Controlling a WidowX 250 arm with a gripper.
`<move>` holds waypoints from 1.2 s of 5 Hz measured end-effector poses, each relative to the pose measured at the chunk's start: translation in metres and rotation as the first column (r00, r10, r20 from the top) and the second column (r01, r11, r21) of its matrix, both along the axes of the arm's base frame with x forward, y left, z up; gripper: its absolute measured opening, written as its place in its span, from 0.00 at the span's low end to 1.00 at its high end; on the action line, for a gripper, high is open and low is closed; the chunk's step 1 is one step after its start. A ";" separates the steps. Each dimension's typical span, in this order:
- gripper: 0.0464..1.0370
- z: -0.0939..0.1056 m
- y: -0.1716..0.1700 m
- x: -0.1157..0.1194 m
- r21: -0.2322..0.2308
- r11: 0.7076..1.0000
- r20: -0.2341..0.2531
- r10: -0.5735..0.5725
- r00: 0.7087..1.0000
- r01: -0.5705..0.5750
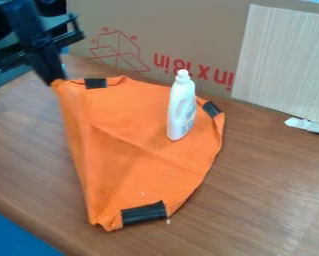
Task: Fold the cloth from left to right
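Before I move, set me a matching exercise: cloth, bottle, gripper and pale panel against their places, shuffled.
1. cloth
2. bottle
3. gripper
4. pale panel

A. standing on the cloth
B. upper right, in front of the cardboard
C. lying on the table
D. at the cloth's upper-left corner

Pairs: 1-C; 2-A; 3-D; 4-B
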State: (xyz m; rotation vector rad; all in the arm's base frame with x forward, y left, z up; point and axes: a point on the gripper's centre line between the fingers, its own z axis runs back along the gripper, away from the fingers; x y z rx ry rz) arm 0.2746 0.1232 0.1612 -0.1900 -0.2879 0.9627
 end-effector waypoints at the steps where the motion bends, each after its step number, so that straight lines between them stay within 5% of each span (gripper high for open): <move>1: 0.01 0.010 -0.021 0.022 -0.047 0.998 -0.006 0.029 1.000 -0.030; 4: 0.01 0.025 -0.070 0.078 -0.085 0.995 -0.004 0.053 0.999 -0.053; 6: 0.01 0.031 -0.112 0.112 -0.048 0.999 0.006 -0.009 1.000 0.009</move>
